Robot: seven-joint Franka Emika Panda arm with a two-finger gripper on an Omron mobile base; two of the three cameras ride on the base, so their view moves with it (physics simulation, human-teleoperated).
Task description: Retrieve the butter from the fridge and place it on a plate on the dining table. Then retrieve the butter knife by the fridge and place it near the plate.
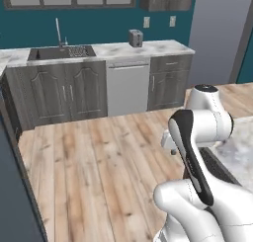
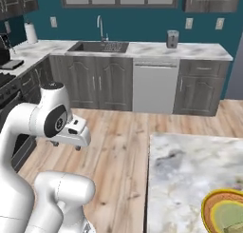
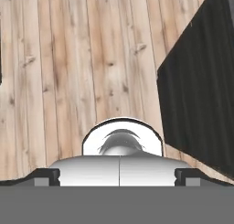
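White robot arm hangs folded above wood flooring, gripper (image 3: 119,178) jaws spread and empty, beside the dining table (image 2: 190,170) holding the plate (image 2: 216,203); fetching the butter knife seemingly comes next.

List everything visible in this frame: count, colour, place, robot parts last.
plate: one, yellow-orange with olive-green centre, at the near right corner of the dining table, cut off by the frame edge.
dining table: one, white-grey marble top, right of the arm.
sink: one, dark, in the wall counter, with a faucet.
dishwasher: one, pale grey, under the counter.
toaster: one, grey, on the counter.
paper towel roll: one, white, far left of the counter.
arm: one, white; jaws open over the wooden floor.
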